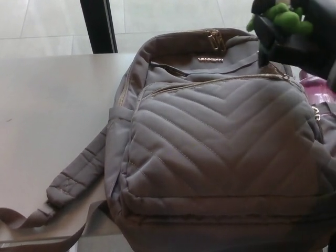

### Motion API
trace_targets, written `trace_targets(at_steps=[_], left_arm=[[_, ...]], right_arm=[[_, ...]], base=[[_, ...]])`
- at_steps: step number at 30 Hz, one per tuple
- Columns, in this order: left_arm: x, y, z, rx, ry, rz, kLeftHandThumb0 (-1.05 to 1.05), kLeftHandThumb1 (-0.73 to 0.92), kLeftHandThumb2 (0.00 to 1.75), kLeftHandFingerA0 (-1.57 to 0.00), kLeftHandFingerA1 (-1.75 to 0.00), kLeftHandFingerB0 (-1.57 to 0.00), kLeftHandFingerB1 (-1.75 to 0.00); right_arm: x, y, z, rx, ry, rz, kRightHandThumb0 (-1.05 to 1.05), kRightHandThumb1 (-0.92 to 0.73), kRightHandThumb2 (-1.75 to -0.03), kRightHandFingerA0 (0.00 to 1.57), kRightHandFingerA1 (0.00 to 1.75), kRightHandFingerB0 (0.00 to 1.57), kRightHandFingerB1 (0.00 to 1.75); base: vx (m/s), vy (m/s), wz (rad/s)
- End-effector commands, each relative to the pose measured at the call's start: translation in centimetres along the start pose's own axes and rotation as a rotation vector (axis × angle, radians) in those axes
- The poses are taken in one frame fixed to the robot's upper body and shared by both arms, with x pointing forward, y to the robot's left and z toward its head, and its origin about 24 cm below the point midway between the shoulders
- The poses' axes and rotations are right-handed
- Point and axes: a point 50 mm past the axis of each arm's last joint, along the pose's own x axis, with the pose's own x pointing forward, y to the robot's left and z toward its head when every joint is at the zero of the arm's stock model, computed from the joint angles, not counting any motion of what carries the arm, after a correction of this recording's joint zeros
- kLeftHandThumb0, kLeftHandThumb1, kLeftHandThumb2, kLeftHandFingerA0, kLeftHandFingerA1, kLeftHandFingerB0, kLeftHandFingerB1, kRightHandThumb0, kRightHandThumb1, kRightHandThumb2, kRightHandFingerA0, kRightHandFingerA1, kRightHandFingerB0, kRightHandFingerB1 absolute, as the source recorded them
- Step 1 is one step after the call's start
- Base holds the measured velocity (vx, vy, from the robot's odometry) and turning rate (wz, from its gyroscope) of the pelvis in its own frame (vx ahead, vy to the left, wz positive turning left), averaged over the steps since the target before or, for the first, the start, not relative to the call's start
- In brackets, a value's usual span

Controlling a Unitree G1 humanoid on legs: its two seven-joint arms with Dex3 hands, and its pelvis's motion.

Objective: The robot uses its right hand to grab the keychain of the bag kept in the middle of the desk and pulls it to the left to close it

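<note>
Green, knobbly plush keychain sits at the top right of the view, above the bag's right shoulder. My black right hand is clamped round it, so only a few soft bumps poke out between my fingers. I judge it light and squashy, a poor handle in itself: it will give before it pulls. The firmer hold is low down, by the link that I take to run to the small gold slider, though my hand hides that link.

That slider is at the right end of the gold-toothed zip, which curves across the top of the front pocket. The taupe quilted fabric bag lies on its back in the middle of the pale grey worktop. Its chevron-stitched panel is padded and limp, so I expect it to drag leftward with the pull unless the line stays along the track. A padded strap trails off to the left. A glossy pink plastic bottle is tucked against the bag's right side, just beside the slider. My left hand is not in view.
</note>
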Motion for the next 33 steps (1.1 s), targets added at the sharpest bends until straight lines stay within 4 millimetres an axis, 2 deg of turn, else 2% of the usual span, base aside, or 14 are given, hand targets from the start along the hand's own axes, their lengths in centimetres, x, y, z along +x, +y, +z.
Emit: trace_targets(at_steps=[1,9,11,15,17,18,22,24,25,26,27,28,29,33], left_arm=[[-0.3,2.3,0.3,0.042,0.024,0.060,-0.59,0.92,0.90,-0.37,-0.55,-0.28,-0.48],[-0.1,2.3,1.3,0.040,-0.009,0.063,-0.60,0.92,0.88,-0.39,-0.55,-0.30,-0.48],[0.1,2.2,1.6,0.052,-0.011,0.059,-0.53,0.81,1.21,-0.43,-0.65,-0.19,-0.51],[0.3,1.9,2.1,0.071,-0.018,0.058,-0.55,0.81,1.21,-0.43,-0.65,-0.19,-0.51],[0.5,1.7,2.3,0.084,-0.022,0.051,-0.56,0.83,1.22,-0.44,-0.65,-0.19,-0.51],[0.5,1.5,2.6,0.092,-0.042,0.034,-0.61,0.92,0.92,-0.39,-0.57,-0.30,-0.50],[0.5,1.3,2.9,0.106,-0.064,0.018,-0.60,0.92,0.90,-0.38,-0.56,-0.30,-0.49],[0.7,1.2,3.1,0.108,-0.056,0.017,-0.60,0.92,0.91,-0.39,-0.56,-0.29,-0.49],[0.9,0.9,3.4,0.119,-0.061,0.012,-0.61,0.92,0.88,-0.38,-0.55,-0.30,-0.49],[1.0,0.8,3.6,0.121,-0.061,0.012,-0.61,0.92,0.90,-0.39,-0.56,-0.29,-0.48],[1.0,0.7,3.7,0.124,-0.063,0.011,-0.61,0.92,0.90,-0.39,-0.56,-0.29,-0.48],[1.1,0.7,3.8,0.125,-0.063,0.011,-0.54,0.82,1.22,-0.44,-0.66,-0.19,-0.51],[1.2,0.5,4.0,0.123,-0.067,0.007,-0.61,0.92,0.91,-0.39,-0.57,-0.28,-0.49],[1.3,0.2,4.3,0.125,-0.075,-0.002,-0.62,0.92,0.91,-0.39,-0.57,-0.28,-0.49]], right_arm=[[3.9,7.1,-1.3,0.090,0.320,-0.033,-0.31,-0.73,-1.01,0.93,1.75,0.61,1.65],[5.3,12.1,-2.1,0.077,0.352,-0.008,-0.29,-0.63,-1.08,0.95,1.75,0.72,1.59],[5.5,12.4,-2.2,0.076,0.353,0.002,-0.30,-0.63,-1.10,0.97,1.75,0.73,1.62],[5.6,15.5,-2.5,0.019,0.348,0.077,-0.60,-0.92,-0.79,0.98,1.75,0.70,1.75],[5.6,16.0,-2.5,0.026,0.349,0.096,-0.48,-0.80,-0.90,0.92,1.75,0.73,1.73],[5.7,17.3,-2.7,0.032,0.362,0.107,-0.35,-0.51,-1.23,1.01,1.75,0.79,1.72],[5.7,19.1,-3.0,0.078,0.390,0.129,-0.32,-0.43,-1.27,1.02,1.75,0.79,1.67],[5.5,22.0,-2.9,0.106,0.386,0.195,-0.33,-0.69,-0.90,0.97,1.75,0.65,1.25],[5.2,23.6,-2.6,0.117,0.370,0.253,-0.33,-0.61,-1.01,0.98,1.75,0.69,1.51],[5.0,24.3,-2.3,0.120,0.370,0.254,-0.34,-0.70,-0.87,0.98,1.75,0.55,1.05],[5.0,24.4,-2.2,0.122,0.369,0.251,-0.34,-0.70,-0.87,0.98,1.75,0.55,1.05],[4.8,25.0,-1.9,0.124,0.362,0.270,-0.34,-0.62,-1.06,0.98,1.75,0.65,1.56],[4.5,26.1,-1.4,0.125,0.350,0.304,-0.35,-0.59,-1.12,1.01,1.75,0.71,1.66],[4.4,26.7,-0.8,0.144,0.342,0.320,-0.34,-0.54,-1.17,0.97,1.75,0.70,1.61]], base=[[0.00,0.000,0.00],[0.00,0.000,0.00],[0.00,0.000,0.00],[0.00,0.000,0.00],[0.00,0.000,0.00],[0.00,0.000,0.00],[0.00,0.000,0.00],[0.00,0.000,0.00],[0.00,0.000,0.00],[0.00,0.000,0.00],[0.00,0.000,0.00],[0.00,0.000,0.00],[0.00,0.000,0.00],[0.00,0.000,0.00]])
